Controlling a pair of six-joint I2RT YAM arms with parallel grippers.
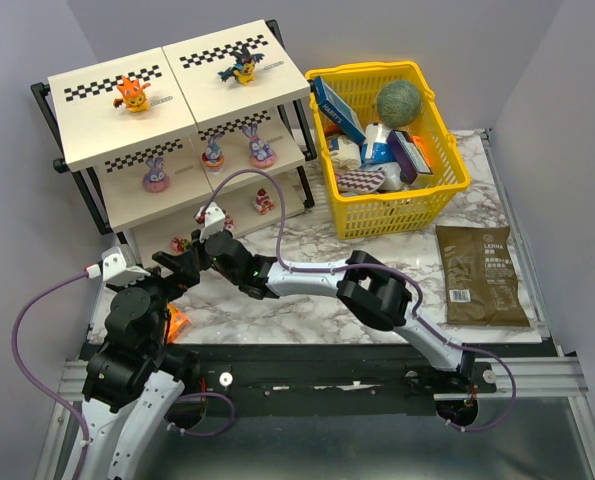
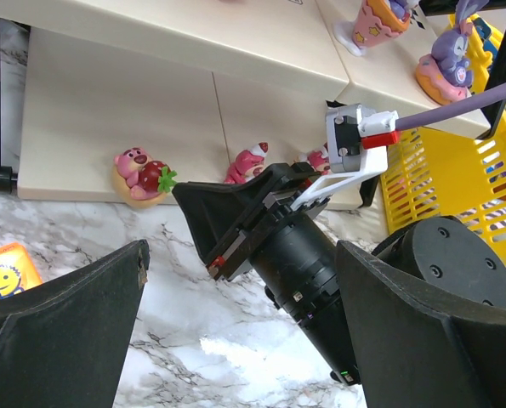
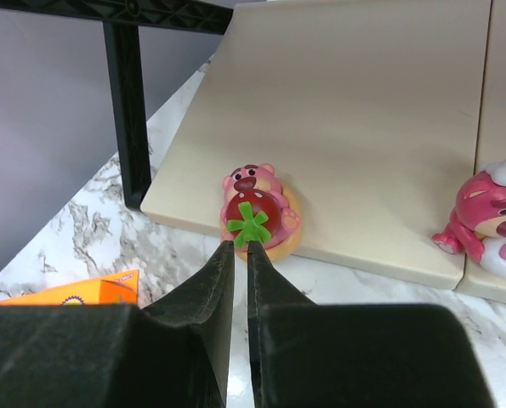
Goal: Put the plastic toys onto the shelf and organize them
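The shelf [image 1: 97, 130] stands at the back left. An orange toy [image 1: 132, 94] and a black-and-yellow winged toy [image 1: 243, 68] sit on its top tier, and three purple bunny-eared toys [image 1: 213, 152] on the middle tier. A pink bear hugging a strawberry [image 3: 257, 208] lies at the front edge of the bottom panel [image 3: 363, 110], with another pink toy [image 3: 489, 217] to its right. My right gripper [image 3: 241, 246] is shut, its tips short of the strawberry's green leaf, holding nothing. My left gripper [image 2: 244, 340] hangs wide open just in front and to the left of the right gripper [image 2: 235, 229], over the marble.
A yellow basket [image 1: 447, 190] with boxes and a green ball stands right of the shelf. A brown packet [image 1: 482, 275] lies at the right. A flat orange packet [image 3: 82, 291] lies on the marble left of my right gripper, near the shelf's black leg [image 3: 129, 119].
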